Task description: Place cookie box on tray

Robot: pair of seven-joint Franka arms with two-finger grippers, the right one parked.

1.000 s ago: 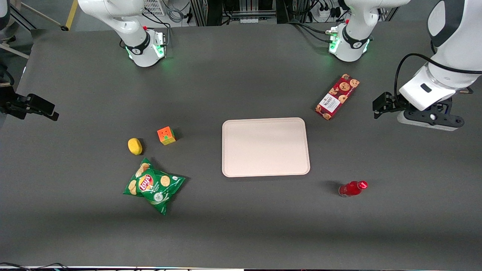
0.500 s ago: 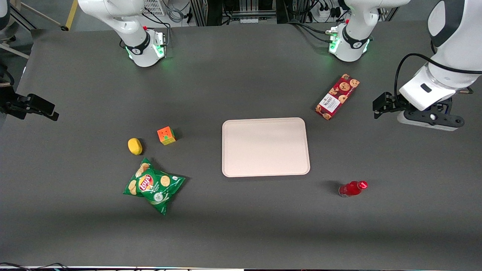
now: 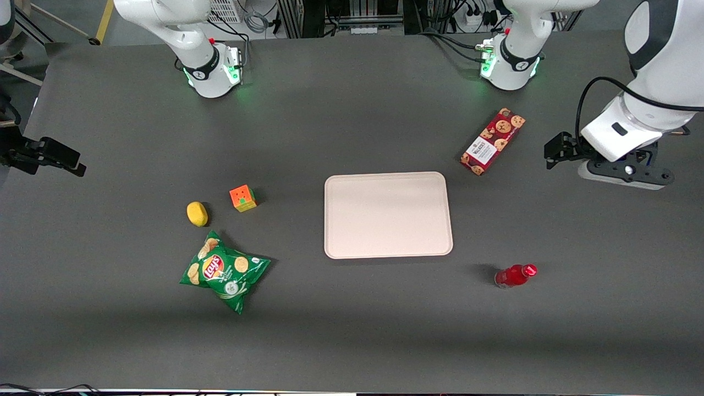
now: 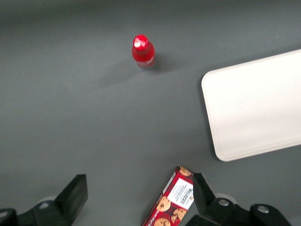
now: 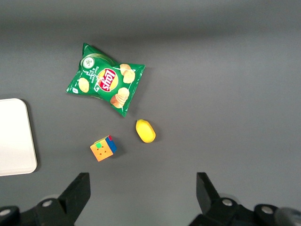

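Front view: cookie box [image 3: 493,141] lies flat on the tabletop [image 3: 352,330], near a tray [image 3: 388,214] corner. Gripper [image 4: 140,197] hovers just beside the box, fingers [image 4: 75,193] spread apart, gripping nothing.

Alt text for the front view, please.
A red cookie box lies on the dark table just off a corner of the cream tray, with the left gripper hovering beside the box, apart from it. A red bottle, chips bag, lemon and puzzle cube sit scattered around.

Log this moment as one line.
phase: approach | claw: open, raised beside cookie box, no contact | cookie box: flat on table, off tray | tray: nearer front camera than box
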